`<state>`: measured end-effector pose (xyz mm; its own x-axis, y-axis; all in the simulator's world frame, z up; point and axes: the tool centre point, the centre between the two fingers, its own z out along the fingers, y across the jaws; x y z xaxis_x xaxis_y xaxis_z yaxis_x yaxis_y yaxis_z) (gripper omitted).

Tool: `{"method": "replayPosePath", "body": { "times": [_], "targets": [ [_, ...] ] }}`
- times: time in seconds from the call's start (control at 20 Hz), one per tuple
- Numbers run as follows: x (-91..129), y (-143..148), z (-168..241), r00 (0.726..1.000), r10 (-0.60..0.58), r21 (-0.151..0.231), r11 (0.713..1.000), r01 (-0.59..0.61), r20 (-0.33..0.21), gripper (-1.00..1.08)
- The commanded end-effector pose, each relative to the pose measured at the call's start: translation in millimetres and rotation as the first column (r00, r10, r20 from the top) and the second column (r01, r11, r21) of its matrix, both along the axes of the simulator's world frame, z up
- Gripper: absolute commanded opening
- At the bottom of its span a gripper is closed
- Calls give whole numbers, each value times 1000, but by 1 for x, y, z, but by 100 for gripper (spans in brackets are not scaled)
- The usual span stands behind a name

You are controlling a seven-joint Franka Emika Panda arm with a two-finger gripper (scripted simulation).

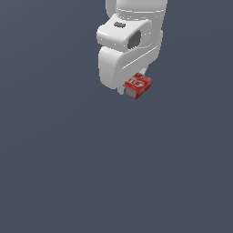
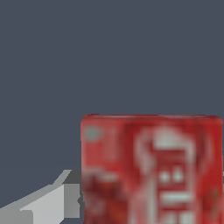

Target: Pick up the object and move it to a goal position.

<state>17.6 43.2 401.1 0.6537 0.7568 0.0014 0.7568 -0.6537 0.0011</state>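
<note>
The object [image 1: 138, 85] is a small red box with white lettering on top and a greyish end, and it sits just under the white arm [image 1: 129, 41] in the exterior view. In the wrist view the object [image 2: 151, 170] fills the lower right of the frame close to the camera. One grey finger [image 2: 57, 199] presses against its side. The other finger is out of frame. My gripper [image 1: 133, 83] is mostly hidden behind the arm's bulky white links and stands shut on the box. Nothing marks a goal position.
A plain dark grey-blue surface [image 1: 68, 173] spreads all around the arm. No other objects, containers or edges show in either view.
</note>
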Motion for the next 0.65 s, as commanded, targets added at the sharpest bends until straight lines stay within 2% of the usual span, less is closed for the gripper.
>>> {"method": "replayPosePath", "body": {
  "times": [0.0, 0.6],
  "targets": [
    [1, 2, 15, 1000, -1, 0, 1000, 1, -2, -100],
    [4, 6, 41, 1000, -2, 0, 1000, 2, -2, -100]
  ]
}}
